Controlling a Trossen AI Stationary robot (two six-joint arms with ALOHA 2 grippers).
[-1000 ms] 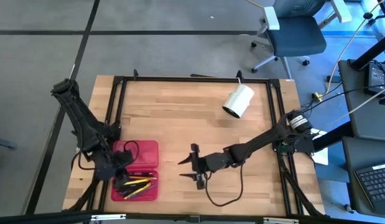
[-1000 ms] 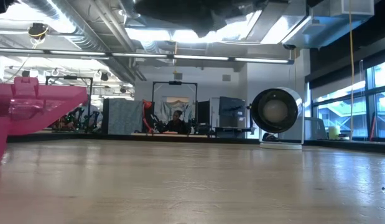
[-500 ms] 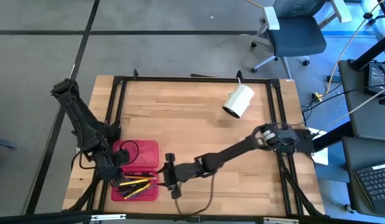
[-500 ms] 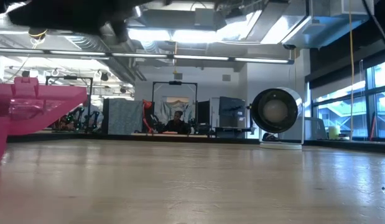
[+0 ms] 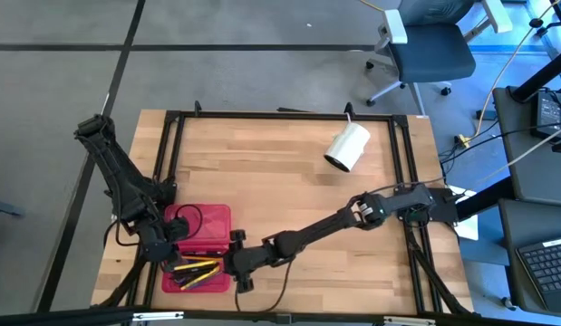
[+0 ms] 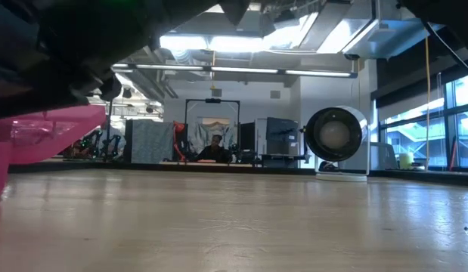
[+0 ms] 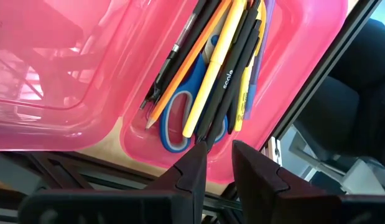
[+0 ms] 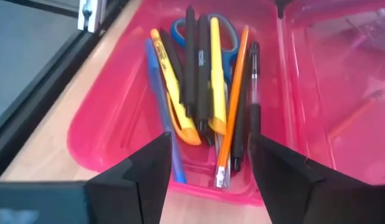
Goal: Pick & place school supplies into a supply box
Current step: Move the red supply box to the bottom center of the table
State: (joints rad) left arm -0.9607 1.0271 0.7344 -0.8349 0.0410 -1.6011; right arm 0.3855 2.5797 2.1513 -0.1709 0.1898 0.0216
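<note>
The red supply box [image 5: 198,246] lies open at the table's near left, resting on its two halves. In its near half [image 8: 117,106] lie the school supplies: blue-handled scissors [image 7: 176,118] under several black, yellow and orange pens [image 8: 204,81] and a blue one. My left gripper [image 7: 218,152] hovers over that half at the box's left side [image 5: 174,261], its fingers a narrow gap apart with nothing between them. My right gripper [image 8: 208,165] stands half open at the box's right edge [image 5: 236,264], slanting down toward the pens.
A white cylinder [image 5: 347,147] lies on its side at the table's far right. Black frame rails [image 5: 280,116] run along the table's edges. Bare wood [image 5: 298,195] spreads between box and cylinder. An office chair [image 5: 430,50] stands beyond the far edge.
My right gripper has swept from the middle of the table toward the left edge and downward, stretching out until it stands at the box's right edge. Its fingers have stayed half open. The box and the supplies have not moved.
</note>
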